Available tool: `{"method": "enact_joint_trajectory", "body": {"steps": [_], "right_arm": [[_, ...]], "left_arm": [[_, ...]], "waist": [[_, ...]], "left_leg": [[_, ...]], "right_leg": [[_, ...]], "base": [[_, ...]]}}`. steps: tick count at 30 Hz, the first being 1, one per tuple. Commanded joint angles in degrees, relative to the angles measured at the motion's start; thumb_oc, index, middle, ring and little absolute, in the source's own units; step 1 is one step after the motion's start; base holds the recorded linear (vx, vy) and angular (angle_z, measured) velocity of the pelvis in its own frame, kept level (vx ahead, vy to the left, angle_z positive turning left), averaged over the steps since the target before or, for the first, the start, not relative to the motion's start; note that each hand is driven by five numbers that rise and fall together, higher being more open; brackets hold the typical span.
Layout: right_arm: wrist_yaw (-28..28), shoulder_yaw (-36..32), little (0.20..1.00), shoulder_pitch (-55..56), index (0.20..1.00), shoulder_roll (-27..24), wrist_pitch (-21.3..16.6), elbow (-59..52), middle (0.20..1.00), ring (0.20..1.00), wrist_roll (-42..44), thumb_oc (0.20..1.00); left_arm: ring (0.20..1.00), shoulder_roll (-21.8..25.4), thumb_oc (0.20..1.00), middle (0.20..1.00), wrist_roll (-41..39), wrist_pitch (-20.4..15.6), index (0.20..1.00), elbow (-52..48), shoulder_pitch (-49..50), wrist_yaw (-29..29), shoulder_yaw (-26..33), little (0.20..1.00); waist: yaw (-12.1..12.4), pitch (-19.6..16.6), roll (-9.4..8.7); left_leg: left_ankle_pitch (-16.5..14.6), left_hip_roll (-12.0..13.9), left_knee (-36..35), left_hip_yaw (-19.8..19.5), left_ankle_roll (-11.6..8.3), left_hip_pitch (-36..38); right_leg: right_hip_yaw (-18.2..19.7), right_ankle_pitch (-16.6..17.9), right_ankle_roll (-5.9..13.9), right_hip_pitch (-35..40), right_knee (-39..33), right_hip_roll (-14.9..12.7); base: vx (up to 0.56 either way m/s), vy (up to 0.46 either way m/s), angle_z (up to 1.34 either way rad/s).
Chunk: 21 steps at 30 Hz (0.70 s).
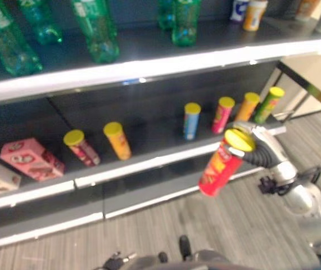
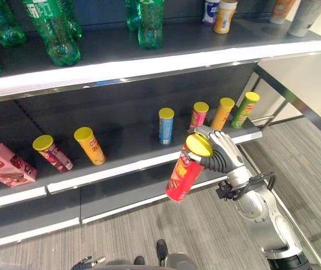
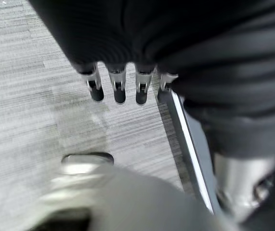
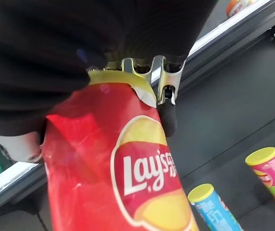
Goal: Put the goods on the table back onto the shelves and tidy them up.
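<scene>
- Right hand [image 2: 219,151] wrapped round the top of a red crisp can [image 2: 184,174], fingers [image 4: 166,111] curled over the yellow lid; can held tilted in mid-air in front of the middle shelf [image 2: 149,147], base hanging lower and towards the floor.
- Carrying step judged under way: can picked up, not yet shelved.
- Next move, by estimate: lift and straighten the can, then set it upright in the gap on the middle shelf between the blue can [image 2: 166,125] and the pink can [image 2: 198,114], or alongside the orange can [image 2: 223,112] and green can [image 2: 244,109] at the row's right end, without knocking the neighbours.
- Further left on the same shelf: a yellow-orange can [image 2: 90,145] and a dark red can [image 2: 52,152], both upright, plus a pink box [image 2: 4,163], already in place.
- Upper shelf stocked with green bottles [image 2: 53,31] and small tubs [image 2: 224,16] at the back right.
- Left hand [image 3: 118,84] hanging over the grey floor with straight fingers, holding nothing.
- Bottle tops cut off by the frame edge; can's far side and the thumb hidden behind the dark hand cover in the right wrist view; depth of the free shelf gap hard to judge.
</scene>
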Motion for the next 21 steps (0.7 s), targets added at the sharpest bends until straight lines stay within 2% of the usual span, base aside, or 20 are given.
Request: {"method": "enact_joint_trajectory", "body": {"steps": [1,2,3,4,5,6,8,9,11,13,16,21], "right_arm": [[-2.89,-1.92,0.200,-1.41,0.200,-1.37,-1.96,-4.19,0.200,0.200,0.60,0.200],[-3.34,-0.86,0.200,-2.33,0.200,-1.20,-1.91,-3.62,0.200,0.200,0.03,0.200],[-3.35,-0.84,0.200,-2.35,0.200,-1.20,-1.92,-3.60,0.200,0.200,0.03,0.200],[-3.55,0.54,0.200,-3.94,0.200,-1.05,-1.89,-2.91,0.200,0.200,-0.08,0.200],[-3.61,0.66,0.200,-4.07,0.200,-1.09,-1.91,-2.78,0.200,0.200,-0.10,0.200],[-3.96,1.33,0.200,-4.89,0.200,-1.23,-1.88,-2.13,0.200,0.200,-0.15,0.200],[-3.95,2.89,0.200,-5.40,0.200,-1.13,-1.45,-0.97,0.200,0.200,-0.64,0.200],[-3.80,3.20,0.200,-4.84,0.200,-1.49,-1.12,-0.52,0.200,0.200,-1.09,0.200],[-3.17,2.98,0.200,-3.85,0.200,-1.48,-1.07,-0.54,0.200,0.200,-2.23,0.200],[-3.19,3.04,0.200,-3.90,0.200,-1.39,-1.03,-0.35,0.200,0.200,-2.51,0.200],[-2.87,4.90,0.200,-5.22,0.200,-0.27,-0.70,0.84,0.200,0.200,-2.91,0.200],[-3.42,6.24,0.200,-4.47,0.200,0.68,-0.84,2.28,0.200,0.200,-4.19,0.200]], "left_arm": [[1.000,-3.12,1.000,1.000,-2.11,-0.52,1.000,-0.47,1.04,0.23,-2.42,1.000],[1.000,-2.95,1.000,1.000,-2.09,-0.54,1.000,-0.66,1.34,0.58,-2.92,1.000],[1.000,-2.95,1.000,1.000,-2.08,-0.54,1.000,-0.67,1.35,0.58,-2.90,1.000],[1.000,-2.86,1.000,1.000,-1.78,-0.49,1.000,0.01,1.44,1.08,-3.52,1.000],[1.000,-2.92,1.000,1.000,-1.78,-0.51,1.000,0.04,1.42,1.10,-3.48,1.000],[1.000,-2.94,1.000,1.000,-1.72,-0.54,1.000,0.36,1.25,1.41,-3.73,1.000],[1.000,-3.35,1.000,1.000,-1.01,-0.65,1.000,0.74,1.22,2.12,-4.09,1.000],[1.000,-3.64,1.000,1.000,-1.94,-0.55,1.000,0.80,1.40,1.87,-4.00,1.000],[1.000,-3.38,1.000,1.000,-2.06,-0.58,1.000,0.74,0.93,1.93,-3.53,1.000],[1.000,-3.12,1.000,1.000,-1.94,-0.56,1.000,0.67,0.78,1.95,-3.47,1.000],[1.000,-2.38,1.000,1.000,-0.69,-0.36,1.000,1.44,0.61,1.95,-3.22,1.000],[1.000,-2.18,1.000,1.000,-0.46,-0.38,1.000,2.12,0.52,1.70,-2.71,1.000]], "waist": [[0.48,-1.12,-0.47],[0.95,-1.94,-0.79],[0.99,-1.89,-0.88],[1.48,-2.33,0.09],[1.39,-2.34,0.08],[1.54,-2.32,0.50],[2.03,-2.09,1.01],[2.15,-2.89,2.25],[1.87,-4.09,3.27],[1.98,-4.43,3.42],[2.09,-4.83,3.18],[2.27,-5.08,2.68]], "left_leg": [[1.66,5.01,-4.47,2.56,1.62,-1.07],[1.93,8.27,-13.40,2.16,2.35,0.55],[2.10,8.21,-13.73,2.24,2.36,0.79],[6.60,11.19,-22.83,-0.07,1.37,1.32],[7.15,11.24,-23.85,-0.07,1.26,1.80],[9.24,12.54,-26.99,-0.53,0.47,1.52],[11.03,14.14,-30.85,-0.57,-0.42,-0.19],[11.27,14.67,-32.23,-0.68,-1.14,2.55],[11.79,14.20,-34.38,0.20,-2.24,4.89],[11.77,13.88,-35.15,0.69,-2.35,5.53],[10.54,13.00,-36.12,3.01,-1.66,6.98],[9.74,12.66,-36.12,3.90,-1.07,7.20]], "right_leg": [[2.06,-3.05,5.46,1.60,2.17,-1.72],[1.76,-4.00,5.91,1.25,2.39,-2.90],[1.81,-4.02,5.91,1.31,2.40,-2.98],[2.03,-5.00,6.30,1.56,2.14,-3.06],[1.99,-4.99,6.21,1.55,2.17,-3.04],[2.12,-5.61,6.43,1.89,2.07,-3.30],[2.07,-6.62,6.80,2.98,1.50,-4.12],[2.61,-6.73,7.66,4.03,0.72,-4.51],[2.49,-6.40,8.25,4.44,-0.13,-5.41],[2.60,-6.17,8.57,4.09,-0.27,-6.00],[3.89,-4.22,9.86,2.39,-1.46,-7.64],[4.54,-3.31,10.51,1.64,-2.37,-8.04]], "base": [[0.17,0.143,-0.07],[0.10,0.080,-0.10],[0.18,0.222,-0.17],[0.08,0.133,-0.11],[0.11,0.204,-0.09],[0.06,0.116,0.03],[0.11,0.248,0.08],[0.16,0.312,-0.10],[0.15,0.239,-0.29],[0.07,0.163,-0.21],[0.03,0.152,-0.25],[0.00,0.046,-0.21]]}}
